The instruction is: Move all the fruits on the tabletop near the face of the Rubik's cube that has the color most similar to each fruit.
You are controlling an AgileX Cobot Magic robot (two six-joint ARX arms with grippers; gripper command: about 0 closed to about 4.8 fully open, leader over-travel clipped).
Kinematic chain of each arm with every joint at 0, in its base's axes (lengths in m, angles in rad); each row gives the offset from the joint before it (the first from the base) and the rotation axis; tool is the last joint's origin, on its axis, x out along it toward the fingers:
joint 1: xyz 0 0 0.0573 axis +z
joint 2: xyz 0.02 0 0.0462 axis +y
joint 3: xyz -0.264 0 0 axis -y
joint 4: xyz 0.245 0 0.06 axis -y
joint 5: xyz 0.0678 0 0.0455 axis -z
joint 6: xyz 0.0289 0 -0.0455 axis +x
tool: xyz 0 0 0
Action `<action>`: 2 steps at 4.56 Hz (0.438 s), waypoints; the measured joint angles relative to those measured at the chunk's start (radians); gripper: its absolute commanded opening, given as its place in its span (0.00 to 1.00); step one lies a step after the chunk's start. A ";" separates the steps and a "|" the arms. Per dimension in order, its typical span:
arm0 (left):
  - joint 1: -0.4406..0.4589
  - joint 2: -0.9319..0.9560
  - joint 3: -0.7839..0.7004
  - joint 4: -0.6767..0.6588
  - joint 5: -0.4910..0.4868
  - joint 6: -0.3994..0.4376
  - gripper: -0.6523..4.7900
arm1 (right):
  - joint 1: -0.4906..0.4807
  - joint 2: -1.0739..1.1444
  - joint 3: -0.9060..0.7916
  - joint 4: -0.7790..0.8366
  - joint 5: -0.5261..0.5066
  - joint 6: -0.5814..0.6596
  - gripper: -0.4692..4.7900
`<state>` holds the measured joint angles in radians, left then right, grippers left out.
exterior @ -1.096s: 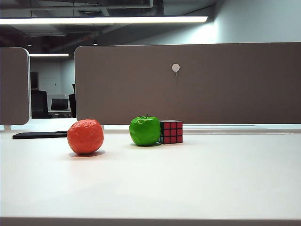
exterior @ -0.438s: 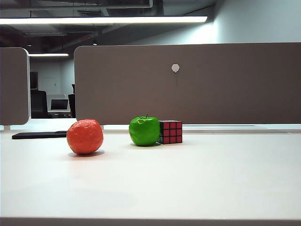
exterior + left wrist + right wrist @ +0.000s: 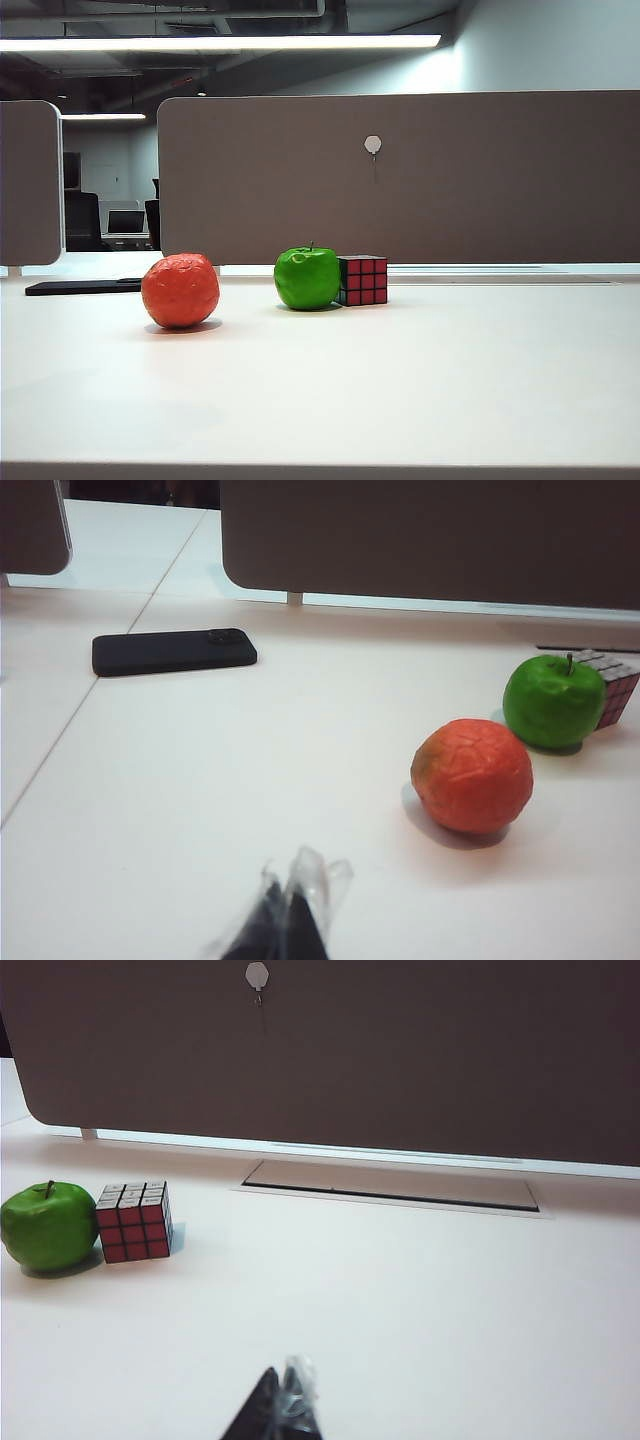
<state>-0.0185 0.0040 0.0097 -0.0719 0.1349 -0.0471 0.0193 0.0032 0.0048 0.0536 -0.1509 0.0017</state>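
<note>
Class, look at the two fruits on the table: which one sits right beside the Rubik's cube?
The green apple: it sits right against the Rubik's cube. The orange-red fruit stands alone, well apart from the cube, on the apple's far side.

Bright ceiling strip light (image 3: 220, 42) overhead, dim office behind, even light on my white table (image 3: 420, 390), soft short shadows under red fruit (image 3: 180, 290) and apple (image 3: 307, 277), slight gloss on apple, my fingertips blurred at frame edge, rest sharp

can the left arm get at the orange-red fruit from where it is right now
Probably yes. In the left wrist view the left gripper hangs shut over bare tabletop, with nothing between it and the orange-red fruit. The green apple sits beyond the fruit.
</note>
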 measured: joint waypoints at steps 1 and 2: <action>0.000 0.000 0.000 -0.023 0.023 0.072 0.11 | 0.000 0.000 0.000 -0.029 0.000 0.000 0.09; 0.000 0.000 0.000 -0.037 0.037 0.111 0.11 | 0.000 0.000 0.000 -0.033 0.000 0.000 0.09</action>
<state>-0.0185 0.0036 0.0097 -0.1089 0.1715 0.0639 0.0189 0.0032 0.0048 0.0204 -0.1509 0.0017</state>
